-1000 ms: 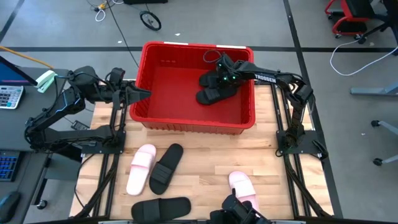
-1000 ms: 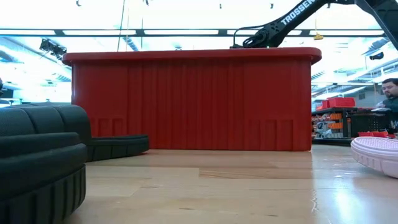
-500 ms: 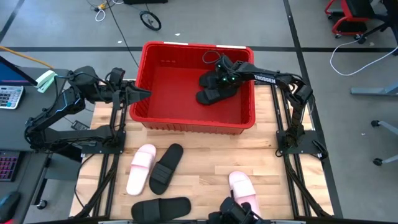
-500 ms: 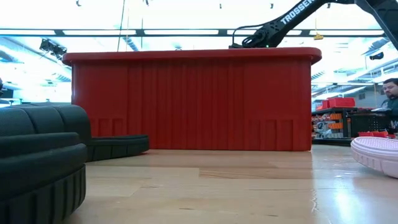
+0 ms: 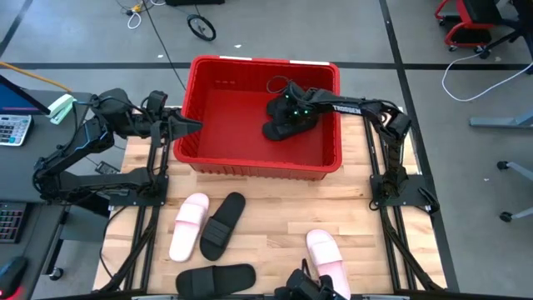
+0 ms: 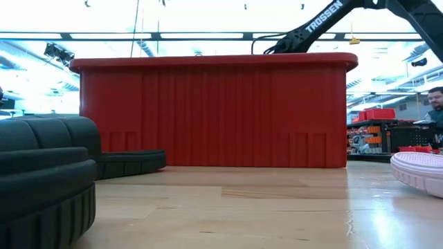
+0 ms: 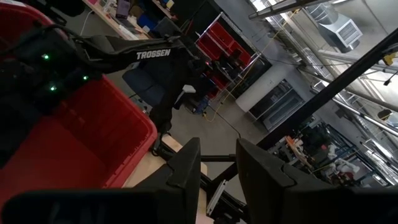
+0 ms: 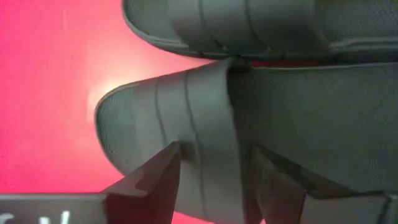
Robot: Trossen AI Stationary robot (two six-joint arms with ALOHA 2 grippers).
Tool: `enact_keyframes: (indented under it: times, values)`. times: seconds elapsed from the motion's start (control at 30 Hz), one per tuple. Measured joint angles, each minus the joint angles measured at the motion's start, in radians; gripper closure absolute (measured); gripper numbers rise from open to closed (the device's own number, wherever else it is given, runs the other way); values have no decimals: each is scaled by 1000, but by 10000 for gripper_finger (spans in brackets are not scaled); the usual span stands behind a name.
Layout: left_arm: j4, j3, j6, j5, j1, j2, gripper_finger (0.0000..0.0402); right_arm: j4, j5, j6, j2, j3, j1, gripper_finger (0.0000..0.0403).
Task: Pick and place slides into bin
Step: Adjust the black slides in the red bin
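R gripper (image 5: 293, 111) in bin (image 5: 250, 163), fingers straddling black slide (image 8: 186, 124), w/ gap. I'd judge regrasp step; next close on slide. L gripper (image 5: 187, 126) waits, slightly spread.

Wooden table (image 5: 275, 208): carries red bin (image 5: 250, 158). Near the bin: two pink slides (image 5: 189, 225) (image 5: 326, 254), two black slides (image 5: 223, 223) (image 5: 215, 278).

In the low view the bin (image 6: 213, 114) wall hides the right pincer and the slides beneath it, and a pink slide (image 6: 419, 171) is cut off.
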Motion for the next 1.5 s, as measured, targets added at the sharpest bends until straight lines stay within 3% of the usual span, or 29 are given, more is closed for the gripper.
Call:
enact_keyframes:
  times: [0.33, 0.67, 0.9, 1.37, 1.5]
  values:
    - [0, 0, 3, 0, 0, 0, 294, 27, -66, -31, 9, -5, 4, 248]
    - [0, 0, 0, 0, 0, 0, 294, 4, -72, -18, 4, -27, 5, 390]
    - [0, 0, 1, 0, 0, 0, 294, -6, -69, 158, -24, -30, 23, 391]
    - [0, 0, 10, 0, 0, 0, 294, -6, -23, 162, -27, -30, -40, 392]
    - [0, 0, 10, 0, 0, 0, 294, -7, -23, 152, -27, -30, -58, 356]
